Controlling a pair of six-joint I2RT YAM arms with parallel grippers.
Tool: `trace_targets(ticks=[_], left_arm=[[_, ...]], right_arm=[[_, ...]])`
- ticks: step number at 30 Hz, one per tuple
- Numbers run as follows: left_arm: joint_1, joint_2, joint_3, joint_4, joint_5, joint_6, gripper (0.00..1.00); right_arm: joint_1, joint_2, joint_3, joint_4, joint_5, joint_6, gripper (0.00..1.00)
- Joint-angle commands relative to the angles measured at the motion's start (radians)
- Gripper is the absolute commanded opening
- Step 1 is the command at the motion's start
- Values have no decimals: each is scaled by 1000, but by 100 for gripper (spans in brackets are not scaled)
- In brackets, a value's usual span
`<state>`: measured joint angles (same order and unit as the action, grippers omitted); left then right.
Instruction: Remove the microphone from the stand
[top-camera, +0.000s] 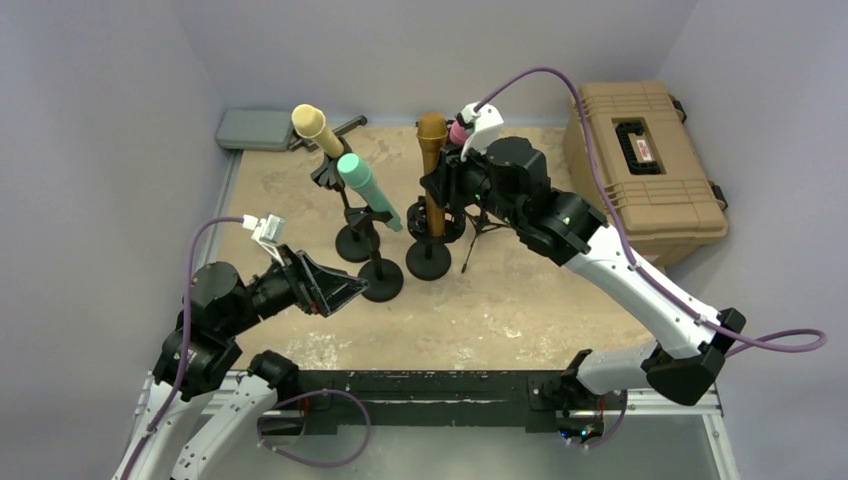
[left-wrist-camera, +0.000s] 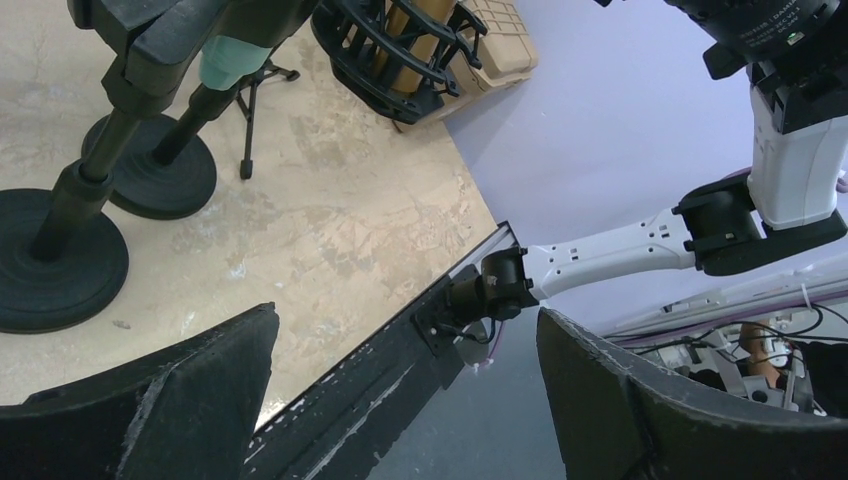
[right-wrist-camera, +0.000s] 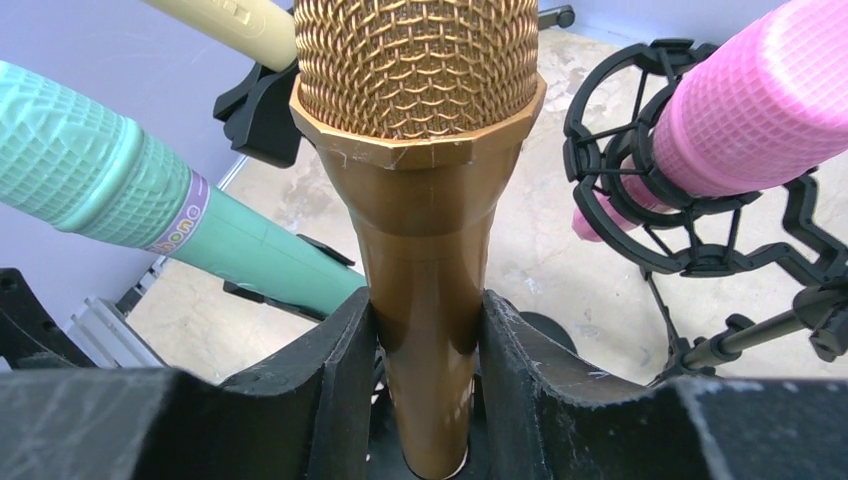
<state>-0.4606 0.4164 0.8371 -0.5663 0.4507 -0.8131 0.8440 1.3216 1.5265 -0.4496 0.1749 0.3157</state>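
Observation:
The gold microphone (top-camera: 432, 140) stands upright in its black stand (top-camera: 428, 262) near the table's middle. My right gripper (top-camera: 447, 185) reaches in from the right at the height of its handle. In the right wrist view both fingers of that gripper (right-wrist-camera: 427, 305) press against the gold microphone (right-wrist-camera: 425, 240) around the middle of its handle, so it is shut on it. My left gripper (top-camera: 345, 290) hovers at the front left, short of the stands. In the left wrist view this gripper (left-wrist-camera: 405, 315) is wide open with nothing between its fingers.
A teal microphone (top-camera: 362, 182), a yellow one (top-camera: 313, 124) and a pink one (top-camera: 460, 131) sit on their own stands close around the gold one. A tan case (top-camera: 645, 170) lies at the right and a grey box (top-camera: 255, 128) at the back left.

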Motion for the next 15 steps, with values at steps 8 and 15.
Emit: trace_targets(ticks=[8, 15], left_arm=[[-6, -4, -26, 63, -1, -32, 99], [-6, -16, -16, 45, -7, -25, 98]], right_arm=[[6, -46, 208, 38, 57, -48, 7], [6, -214, 137, 54, 234, -58, 0]])
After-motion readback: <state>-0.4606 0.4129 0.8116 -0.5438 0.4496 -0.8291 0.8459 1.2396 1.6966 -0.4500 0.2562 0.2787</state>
